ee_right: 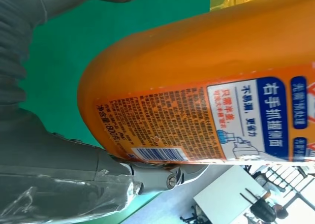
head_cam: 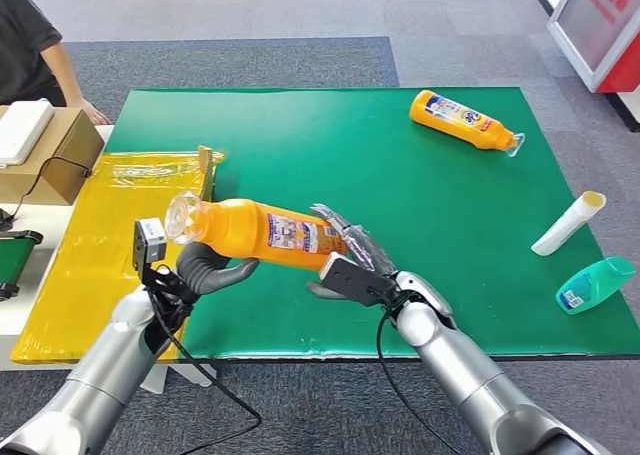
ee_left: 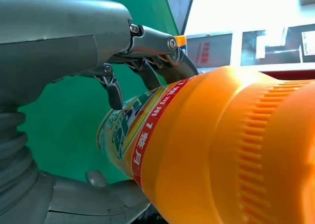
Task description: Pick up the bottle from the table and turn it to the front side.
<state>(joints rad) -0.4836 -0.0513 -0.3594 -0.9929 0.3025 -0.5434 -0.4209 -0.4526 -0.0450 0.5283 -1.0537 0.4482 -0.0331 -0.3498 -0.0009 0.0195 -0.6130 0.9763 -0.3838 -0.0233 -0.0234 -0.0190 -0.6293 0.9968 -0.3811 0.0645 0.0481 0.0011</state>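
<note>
Orange bottle is off the table, held roughly level between both hands above the near edge of the green mat, clear cap end toward 9 o'clock, base toward 3 o'clock. Left hand grasps it near the neck, dark fingers curled under and around; in the left wrist view the fingers wrap over the labelled body, thumb underneath. Right hand is at the base end, fingers cupped on the bottle; the right wrist view shows the base clear of the palm with one finger pressed along the printed label (barcode and small text facing that camera).

Rest of the scene: second orange bottle lies on its side on the mat at 1 o'clock. White tube and teal bottle lie at 3 o'clock near the mat's right edge, close together, can't tell if touching. Yellow plastic sheet covers the table at 9 o'clock, beside the mat. Cardboard box with a white item on top sits at 10 o'clock; a person's arm rests just behind it
</note>
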